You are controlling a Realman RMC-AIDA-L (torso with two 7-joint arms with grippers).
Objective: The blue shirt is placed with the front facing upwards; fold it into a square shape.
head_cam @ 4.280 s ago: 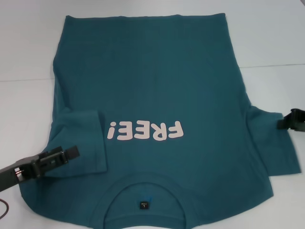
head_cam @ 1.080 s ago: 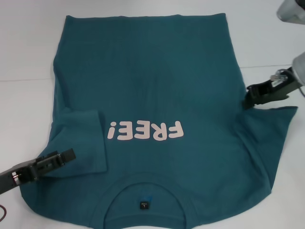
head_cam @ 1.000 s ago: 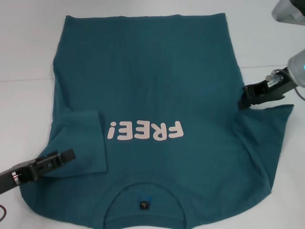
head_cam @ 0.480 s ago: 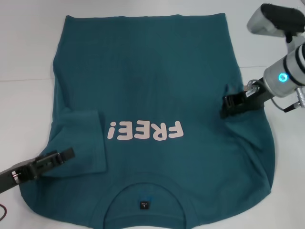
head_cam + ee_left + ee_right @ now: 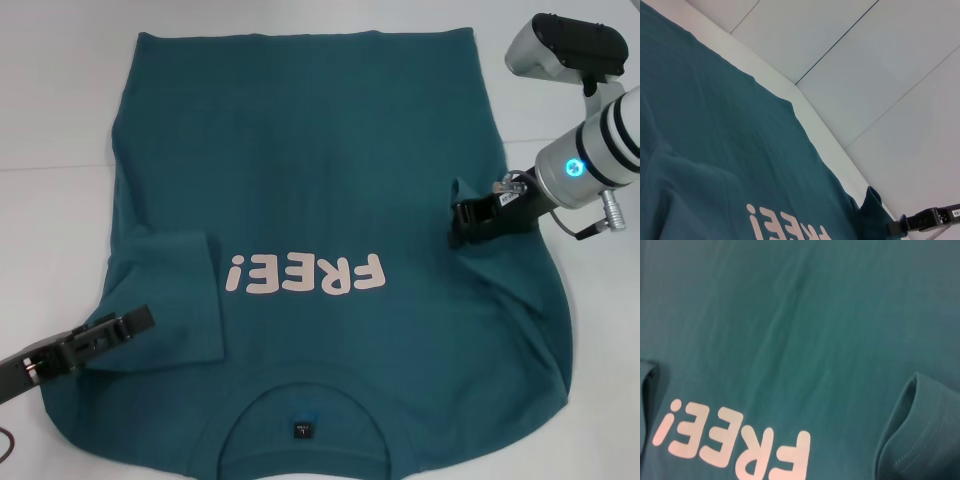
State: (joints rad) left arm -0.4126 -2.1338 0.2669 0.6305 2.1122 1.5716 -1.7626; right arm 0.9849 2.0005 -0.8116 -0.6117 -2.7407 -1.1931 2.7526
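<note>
The blue shirt (image 5: 330, 200) is lying front up on a white table (image 5: 60, 120), its collar (image 5: 300, 385) toward the robot and its hem toward the far edge, the pale "FREE!" lettering (image 5: 305, 273) reading upside down in the head view. A thin seam line (image 5: 570, 135) is running across the tabletop on both sides of the cloth. The left sleeve (image 5: 175, 290) is lying folded in over the chest. The right gripper (image 5: 468, 222) is pinching the right sleeve's edge, closed on it and lifting it over the shirt's body, just beside the lettering. The left gripper (image 5: 125, 325) is hovering low over the folded left sleeve; whether its fingers are parted or closed, I cannot tell.
</note>
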